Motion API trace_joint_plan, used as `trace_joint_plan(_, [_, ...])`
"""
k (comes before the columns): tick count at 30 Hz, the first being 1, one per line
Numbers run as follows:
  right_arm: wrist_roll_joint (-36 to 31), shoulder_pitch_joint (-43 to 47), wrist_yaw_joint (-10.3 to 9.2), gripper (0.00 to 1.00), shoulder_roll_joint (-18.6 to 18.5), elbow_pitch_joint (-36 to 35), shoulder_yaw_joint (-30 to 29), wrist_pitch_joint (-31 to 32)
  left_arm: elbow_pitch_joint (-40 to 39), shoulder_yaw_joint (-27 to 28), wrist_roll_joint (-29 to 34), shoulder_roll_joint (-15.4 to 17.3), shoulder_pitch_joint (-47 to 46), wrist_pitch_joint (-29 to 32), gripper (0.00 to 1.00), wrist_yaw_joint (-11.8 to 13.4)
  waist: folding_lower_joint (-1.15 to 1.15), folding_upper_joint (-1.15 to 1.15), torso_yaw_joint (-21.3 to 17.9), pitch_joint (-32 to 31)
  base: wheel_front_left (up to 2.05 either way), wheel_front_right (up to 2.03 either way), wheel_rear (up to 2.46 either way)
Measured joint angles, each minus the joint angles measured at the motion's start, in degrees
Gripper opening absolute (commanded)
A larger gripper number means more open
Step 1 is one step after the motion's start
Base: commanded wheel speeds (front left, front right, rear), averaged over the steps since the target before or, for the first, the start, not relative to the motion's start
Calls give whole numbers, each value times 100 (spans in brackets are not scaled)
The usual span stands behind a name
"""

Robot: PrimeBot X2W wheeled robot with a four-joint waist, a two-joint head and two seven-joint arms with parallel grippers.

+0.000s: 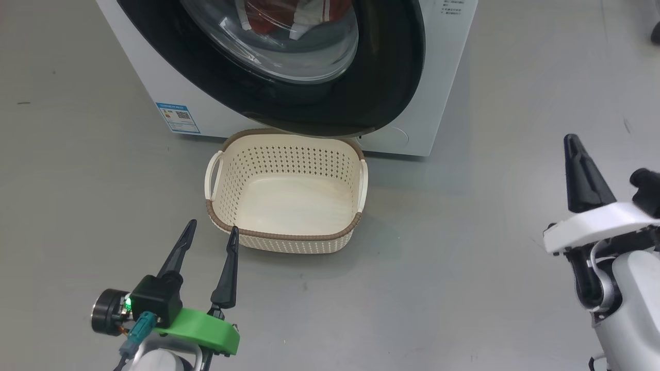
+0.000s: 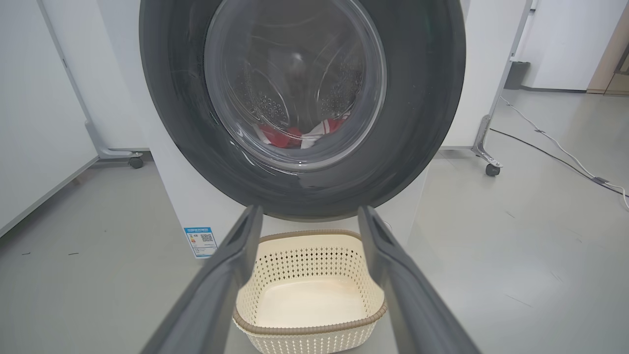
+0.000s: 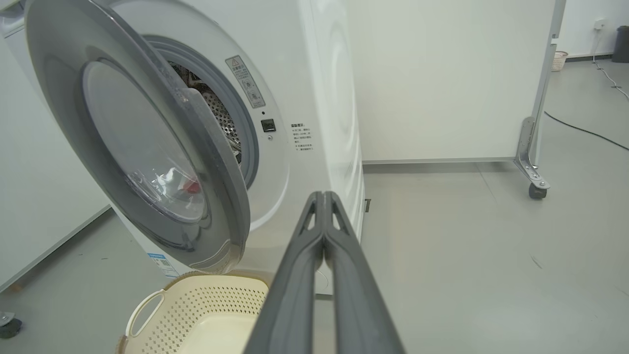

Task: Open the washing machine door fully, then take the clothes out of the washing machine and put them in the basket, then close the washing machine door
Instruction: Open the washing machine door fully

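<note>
The washing machine point(image 1: 438, 77) stands ahead, its round black-rimmed door point(image 1: 330, 103) swung partly out over the basket point(image 1: 286, 188). In the right wrist view the door point(image 3: 147, 147) hangs ajar, with the grey-ringed opening point(image 3: 245, 142) behind it. Red and white clothes point(image 2: 304, 136) lie in the drum, seen through the glass. The cream basket point(image 2: 309, 295) sits empty on the floor before the machine. My left gripper point(image 1: 212, 231) is open, its tips near the basket's front left corner. My right gripper point(image 1: 572, 141) is shut and empty, off to the right of the machine.
A blue label sticker point(image 1: 178, 117) is on the machine's lower left front. White wheeled partition panels point(image 3: 533, 167) stand behind and beside the machine. A cable point(image 2: 555, 147) runs across the grey floor at the right.
</note>
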Motion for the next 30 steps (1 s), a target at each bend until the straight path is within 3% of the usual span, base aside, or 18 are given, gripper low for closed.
trace_joint_plan(7, [922, -750, 158, 0, -5, 123, -346, 750, -5, -87, 0, 1, -8, 0, 100, -51, 0, 0, 117, 174, 0, 0, 0])
trace_joint_plan(19, [2543, -2271, 149, 0, 24, 606, -947, 2310, -24, -205, -75, 1, -191, 0, 100, -69, 0, 0, 470, 523, 0, 0, 0])
trace_joint_plan(30, [2806, -3585, -266, 0, -103, 1129, -999, 3234, -34, -268, -200, -1, -386, 0, 100, -69, 0, 0, 854, 930, 0, 0, 0])
